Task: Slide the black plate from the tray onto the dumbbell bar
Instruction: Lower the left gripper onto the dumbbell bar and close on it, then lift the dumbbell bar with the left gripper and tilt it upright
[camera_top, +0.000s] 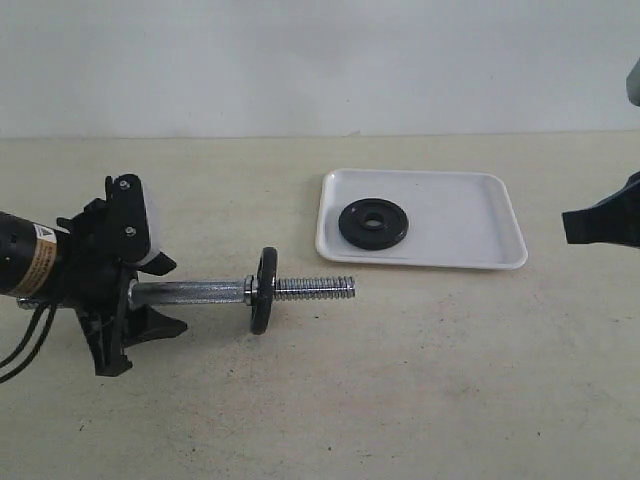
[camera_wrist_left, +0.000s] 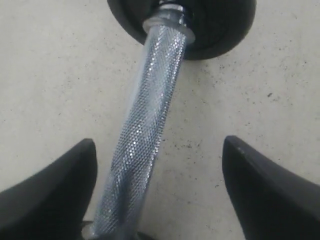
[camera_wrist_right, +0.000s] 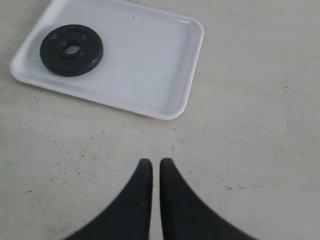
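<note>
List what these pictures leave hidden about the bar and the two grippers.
Exterior view: the dumbbell bar's left end is hidden behind the left gripper; any disc there cannot be seen.
Left wrist view: the mounted disc is cut off by the picture's edge and hides the threaded end beyond it.
Exterior view: the right gripper is cut off by the right edge; only its dark tip shows.

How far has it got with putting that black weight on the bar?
Barely started. Done: the dumbbell bar sits between the left gripper's open fingers, its bare threaded end pointing toward the tray. In hand: nothing. The right gripper is shut and empty, short of the tray. Left: grasp the black plate, which lies flat in the tray, and slide it onto the bar.
</note>
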